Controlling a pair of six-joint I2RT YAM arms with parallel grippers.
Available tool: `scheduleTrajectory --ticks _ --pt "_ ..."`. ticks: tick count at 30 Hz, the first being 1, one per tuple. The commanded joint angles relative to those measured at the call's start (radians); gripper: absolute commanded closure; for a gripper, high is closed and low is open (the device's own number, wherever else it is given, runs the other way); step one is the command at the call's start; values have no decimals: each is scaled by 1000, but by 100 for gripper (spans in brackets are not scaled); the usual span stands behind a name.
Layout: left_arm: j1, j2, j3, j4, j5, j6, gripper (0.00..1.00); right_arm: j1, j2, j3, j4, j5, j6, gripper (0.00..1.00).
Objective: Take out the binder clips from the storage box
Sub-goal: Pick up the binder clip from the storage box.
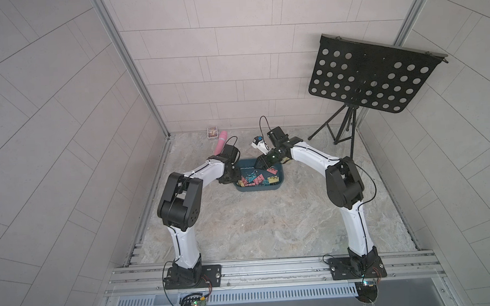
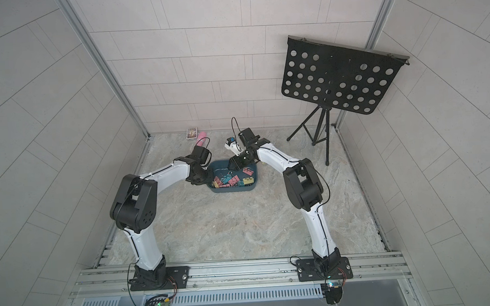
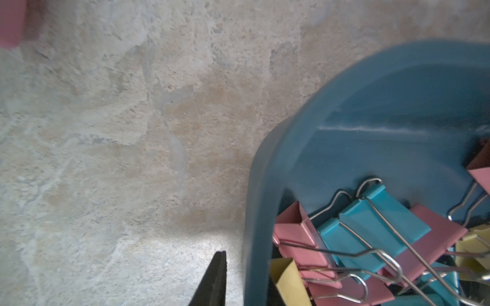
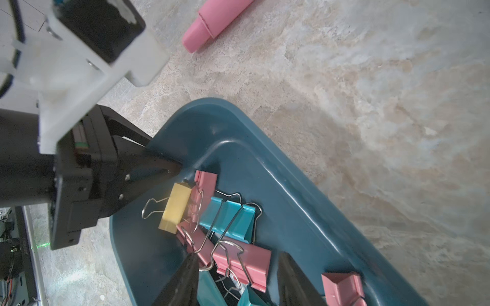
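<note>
Teal-blue plastic, the storage box sits toward the back of the marbled desk. The binder clips lie heaped inside it in pink, yellow and teal. The left end effector is pinched across the box's wall near a corner. The right end effector hangs spread over the heap, with a pink clip lying between its fingers.
</note>
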Motion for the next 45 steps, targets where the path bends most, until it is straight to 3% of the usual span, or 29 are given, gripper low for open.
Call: scheduleTrajectory --ticks 1,29,45 --pt "7 -33 20 -30 -13 1 76 7 22 20 -30 -13 -11 49" --pt "7 -37 14 -25 -4 -2 76 15 110 90 -64 -59 -38 51" --pt "8 -40 11 -26 -6 -2 76 19 129 88 -99 -101 -71 64"
